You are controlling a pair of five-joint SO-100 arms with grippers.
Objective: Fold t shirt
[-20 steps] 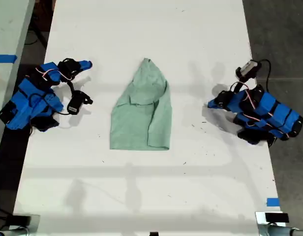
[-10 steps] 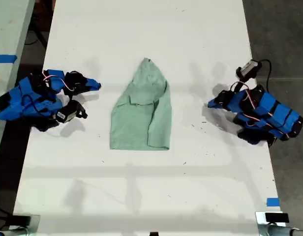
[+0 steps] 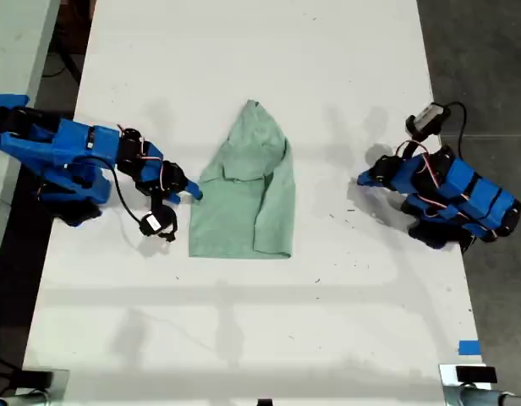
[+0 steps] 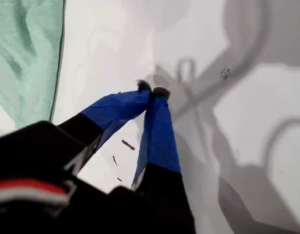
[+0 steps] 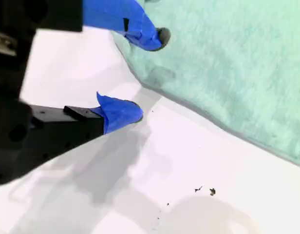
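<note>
The t shirt is a pale mint-green cloth lying partly folded near the middle of the white table, one sleeve laid over its body. My second gripper is open at the shirt's edge on the exterior view's left. In the second wrist view my second gripper has one fingertip over the t shirt and the other on bare table beside the hem. My first gripper rests on the exterior view's right, apart from the shirt. In the first wrist view my first gripper is shut on nothing, the t shirt well off.
The table's long edges run close behind both arm bases, with dark floor beyond on the exterior view's right. A blue tape mark sits near the front corner on that side. Small dark specks dot the tabletop.
The second arm has unfolded from its rest pose and reached across to the shirt's edge, jaws open. The first arm and the shirt have not moved.
</note>
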